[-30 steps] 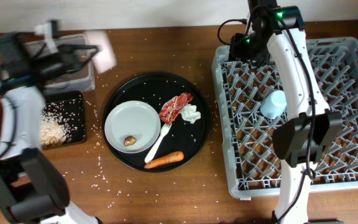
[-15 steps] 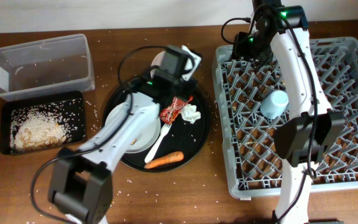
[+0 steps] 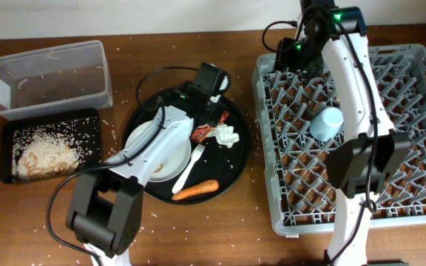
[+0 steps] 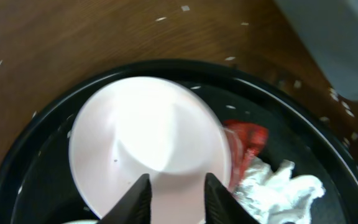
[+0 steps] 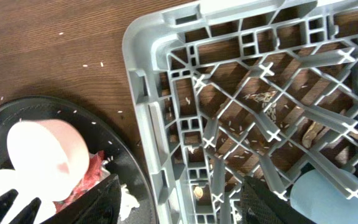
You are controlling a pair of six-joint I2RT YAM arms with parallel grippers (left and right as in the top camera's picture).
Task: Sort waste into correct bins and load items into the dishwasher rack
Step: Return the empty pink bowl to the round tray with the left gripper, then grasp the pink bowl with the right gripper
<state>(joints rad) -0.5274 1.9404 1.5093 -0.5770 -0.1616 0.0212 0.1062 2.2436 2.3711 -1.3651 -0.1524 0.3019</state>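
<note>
Overhead: I see round black tray carrying plate, fork, carrot, wrapper, tissue; above it, left gripper releases white bowl; right gripper gapes empty.

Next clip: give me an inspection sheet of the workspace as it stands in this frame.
Surface: wooden table, loose grains scattered across it.
Job's things: blue cup in the dishwasher rack; plate, fork, carrot, wrapper and tissue on the round black tray; rice in the black bin tray; clear tub holds a few grains.
Clutter: a few larger food scraps seen beyond the grains.
Grippers: left gripper opening to release the white bowl above the round tray; right gripper open over the rack's corner.
Cables: black cable loops beside the left arm.
Surroundings: pale wall along the far edge.
</note>
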